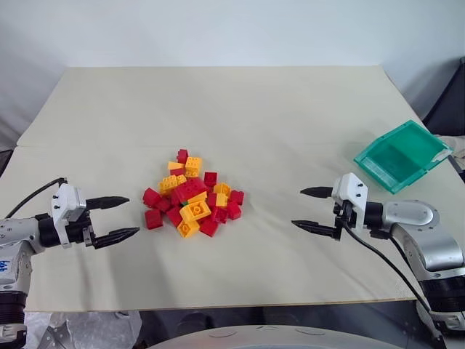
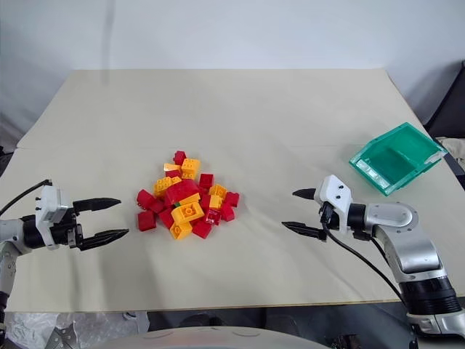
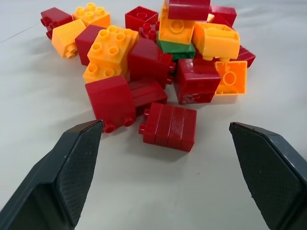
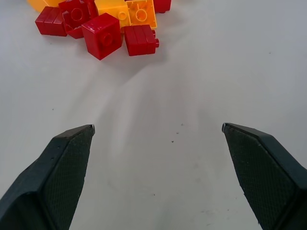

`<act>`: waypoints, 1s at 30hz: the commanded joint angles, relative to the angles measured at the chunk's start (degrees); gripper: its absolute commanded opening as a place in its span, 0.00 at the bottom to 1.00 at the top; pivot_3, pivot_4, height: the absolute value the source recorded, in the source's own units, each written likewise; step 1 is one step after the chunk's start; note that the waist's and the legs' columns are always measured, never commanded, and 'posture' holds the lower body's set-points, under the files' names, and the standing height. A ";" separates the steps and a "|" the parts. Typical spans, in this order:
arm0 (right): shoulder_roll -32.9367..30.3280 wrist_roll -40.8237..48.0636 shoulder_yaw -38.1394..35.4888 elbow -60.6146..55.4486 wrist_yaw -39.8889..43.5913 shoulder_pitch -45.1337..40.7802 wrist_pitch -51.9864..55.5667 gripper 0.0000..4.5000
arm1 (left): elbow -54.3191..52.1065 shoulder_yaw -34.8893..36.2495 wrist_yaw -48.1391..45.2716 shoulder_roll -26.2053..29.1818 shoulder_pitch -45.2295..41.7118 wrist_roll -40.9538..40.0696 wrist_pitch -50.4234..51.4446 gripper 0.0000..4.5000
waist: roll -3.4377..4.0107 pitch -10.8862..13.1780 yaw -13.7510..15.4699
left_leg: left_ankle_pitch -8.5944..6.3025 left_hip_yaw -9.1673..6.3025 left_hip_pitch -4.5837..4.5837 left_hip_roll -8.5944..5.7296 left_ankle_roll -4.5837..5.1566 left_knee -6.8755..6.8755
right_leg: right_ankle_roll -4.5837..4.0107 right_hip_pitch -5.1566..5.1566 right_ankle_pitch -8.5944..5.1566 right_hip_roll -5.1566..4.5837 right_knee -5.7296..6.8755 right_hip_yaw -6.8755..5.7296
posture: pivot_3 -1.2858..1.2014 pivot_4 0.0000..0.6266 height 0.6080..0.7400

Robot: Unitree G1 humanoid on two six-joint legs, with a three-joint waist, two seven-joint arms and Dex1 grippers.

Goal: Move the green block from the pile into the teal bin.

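The pile of red and yellow-orange bricks sits mid-table on the cream table. The green block is wedged deep in it (just one green face peeks out under a yellow brick). The teal bin lies tilted at the far right edge. The left gripper hovers left of the pile, the right gripper well to its right; both jaws spread wide, holding nothing.

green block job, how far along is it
Nothing looks done: the small dark-green studded plastic brick sits buried in the heap of red and yellow-orange bricks, under an orange one. Nothing is in hand: the left gripper and right gripper hang open on either side of the heap. The translucent teal plastic bin holds no brick. Picking and dropping remain.
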 commanded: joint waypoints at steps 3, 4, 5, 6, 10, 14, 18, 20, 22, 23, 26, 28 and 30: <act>0.73 1.35 -1.51 -1.39 -0.47 -1.97 -0.16 0.99 | -2.63 1.27 1.70 0.83 -1.48 -1.88 4.07 1.00 | 0.00 0.00 0.00 | -0.02 0.00 -0.01 0.00 0.01 0.20 | 0.00 0.00 0.00 0.00 0.13 0.02 | 0.52 0.24 1.00; 0.80 1.24 -1.53 -1.29 -0.53 -2.06 -0.26 0.99 | -3.28 1.19 2.42 0.96 -1.33 -1.95 5.52 1.00 | 0.00 0.00 -0.01 | -0.03 0.00 -0.01 0.00 0.02 0.24 | 0.00 0.01 0.00 -0.01 0.16 0.03 | 0.52 0.24 1.00; 0.82 1.19 -1.53 -1.21 -0.56 -2.15 -0.30 0.99 | -3.70 1.14 2.21 0.84 -1.35 -1.94 5.16 1.00 | 0.00 0.00 -0.01 | -0.04 0.00 -0.01 0.00 0.04 0.28 | 0.00 0.01 0.00 -0.02 0.19 0.04 | 0.52 0.24 1.00; 0.82 1.18 -1.51 -1.15 -0.60 -2.23 -0.28 0.99 | -3.94 1.25 1.65 0.64 -1.56 -2.85 6.09 1.00 | 0.00 0.00 -0.01 | -0.04 0.00 0.00 0.00 0.04 0.30 | 0.00 0.02 0.00 -0.01 0.20 0.05 | 0.52 0.24 1.00; 0.59 1.52 -1.56 -1.91 -0.51 -2.25 0.09 0.99 | -4.76 1.29 2.62 0.26 -2.49 -3.24 7.61 1.00 | 0.00 0.00 0.00 | -0.05 0.00 -0.01 0.01 0.05 0.32 | 0.00 0.02 0.00 -0.01 0.21 0.05 | 0.52 0.24 1.00; 0.14 3.06 -2.37 -4.37 -0.63 -2.00 2.02 0.99 | -5.78 1.38 4.49 -0.16 -2.81 -2.00 5.84 1.00 | 0.00 0.00 0.01 | -0.05 0.01 0.00 0.00 0.05 0.33 | 0.01 0.02 0.01 -0.02 0.22 0.07 | 0.52 0.24 1.00; -0.01 3.73 -2.47 -6.43 -1.00 -1.12 3.20 0.99 | -7.01 1.58 7.07 -0.44 -3.09 -2.90 8.01 1.00 | 0.00 0.00 0.02 | -0.06 0.00 -0.01 0.01 0.04 0.34 | 0.00 0.02 0.01 -0.02 0.22 0.07 | 0.52 0.24 1.00; 0.12 4.08 -2.29 -7.53 -1.27 -0.85 3.88 0.99 | -7.99 1.35 6.92 -0.70 -2.79 -2.90 7.12 1.00 | 0.00 0.00 0.02 | -0.06 0.01 -0.01 0.01 0.04 0.34 | 0.01 0.02 0.01 -0.02 0.22 0.07 | 0.52 0.24 1.00; 0.30 4.28 -2.10 -8.41 -1.53 -0.76 4.38 0.99 | -8.83 1.26 7.21 -0.92 -2.61 -3.04 7.40 1.00 | 0.00 0.00 0.03 | -0.07 0.01 -0.01 0.01 0.04 0.34 | 0.01 0.02 0.01 -0.02 0.21 0.08 | 0.52 0.24 1.00; 0.57 4.68 -1.98 -9.13 -1.68 -0.86 4.62 0.99 | -9.16 1.30 7.33 -1.10 -2.60 -3.17 7.48 1.00 | 0.00 0.00 0.04 | -0.07 0.01 -0.01 0.01 0.04 0.34 | 0.01 0.02 0.01 -0.02 0.21 0.08 | 0.52 0.24 1.00; 0.90 6.06 -0.53 -15.41 -5.56 -1.70 11.66 0.91 | -10.18 1.64 6.25 -1.44 -2.30 -4.06 7.32 1.00 | 0.00 0.00 0.04 | -0.07 0.02 -0.01 0.01 0.04 0.35 | 0.01 0.02 0.01 -0.01 0.22 0.08 | 0.52 0.24 1.00; 0.42 6.28 1.01 -20.08 -10.01 -3.00 20.57 0.88 | -10.47 2.10 5.69 -1.44 -1.95 -4.21 6.74 1.00 | 0.00 0.00 -0.11 | -0.07 0.01 -0.01 0.03 0.02 0.35 | 0.01 0.01 0.01 -0.01 0.23 0.08 | 0.52 0.24 1.00; 1.84 8.34 2.27 -22.44 -11.96 -4.88 26.16 0.88 | -10.40 2.64 5.34 -1.66 -1.67 -4.36 5.41 1.00 | 0.00 0.00 -0.27 | -0.08 0.01 0.00 0.07 0.00 0.36 | 0.00 0.00 0.01 -0.02 0.23 0.11 | 0.52 0.24 1.00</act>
